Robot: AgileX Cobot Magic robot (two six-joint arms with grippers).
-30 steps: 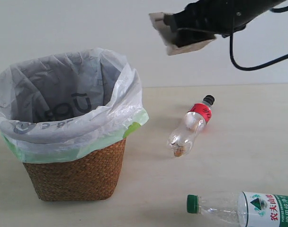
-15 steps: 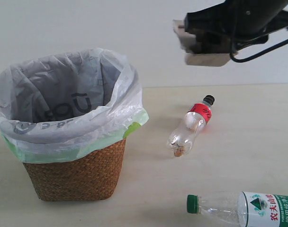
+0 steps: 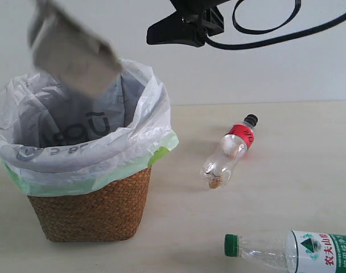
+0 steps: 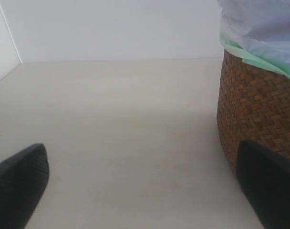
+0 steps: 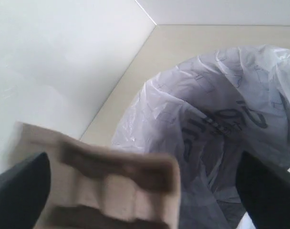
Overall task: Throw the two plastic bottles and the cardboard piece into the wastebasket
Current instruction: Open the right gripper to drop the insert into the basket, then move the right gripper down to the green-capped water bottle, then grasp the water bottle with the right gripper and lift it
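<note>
Though the right gripper [image 3: 180,34] shows only as a black silhouette at the top of the exterior view, its wrist camera puts both fingers [image 5: 18,191] at the far edges of the picture: jaws spread wide, gripping nothing.

Cardboard piece [image 3: 70,51] is in mid-air, well apart from that gripper, above the far-left rim of the wastebasket [image 3: 87,210]. It touches nothing that I can make out. It is heavily blurred in both views, and the frame cuts its top edge in the exterior view. In the right wrist view it lies between the two fingers with its ridged moulding just legible, over the edge of the white bag liner [image 5: 221,124]. Whether it brushes the nearer finger there, I cannot tell.

Left gripper [image 4: 145,191]: jaws likewise wide, two dark fingertips low at either side, bare table [image 4: 121,119] between them, nothing held. It sits low, just beside the wicker wall of the wastebasket; contact cannot be determined.

Small bottle [image 3: 230,151], black cap and red label, lies on the table right of the basket with its cap pointing away and something brownish inside at the base end. Large bottle [image 3: 292,250], green cap, lies on its side at the near right. Its far end is cut off by the frame edge and its label is only partly legible.

Black cable [image 3: 258,32] loops from the right arm, which is mostly out of frame.
</note>
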